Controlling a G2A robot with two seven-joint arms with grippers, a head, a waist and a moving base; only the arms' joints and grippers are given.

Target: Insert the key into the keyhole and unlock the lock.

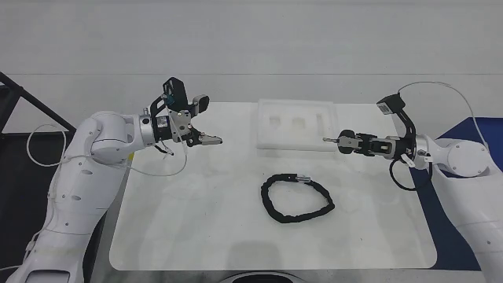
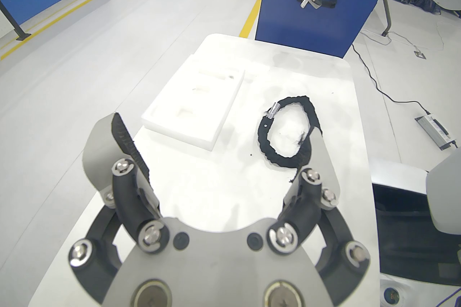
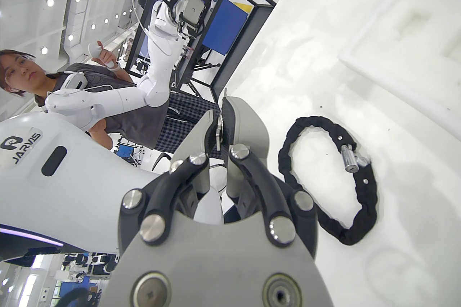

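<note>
A black fabric-covered chain lock (image 1: 297,198) lies coiled in the middle of the white table, its silver lock cylinder (image 3: 347,159) at one end of the loop. My right gripper (image 1: 339,138) hovers above the table to the right of the chain, shut on a small metal key (image 3: 218,128) whose tip (image 1: 326,137) points left. My left gripper (image 2: 216,146) hangs above the table's left part, open and holding nothing, with the chain lock (image 2: 288,132) and its cylinder (image 2: 272,109) lying beyond its fingers (image 2: 122,139). In the top view the left gripper (image 1: 206,138) sits well left of the chain.
A white foam tray (image 1: 299,124) with shallow recesses lies at the back of the table, behind the chain. The table (image 1: 196,228) has rounded corners. A blue cabinet (image 2: 309,24) stands off the table on the right arm's side.
</note>
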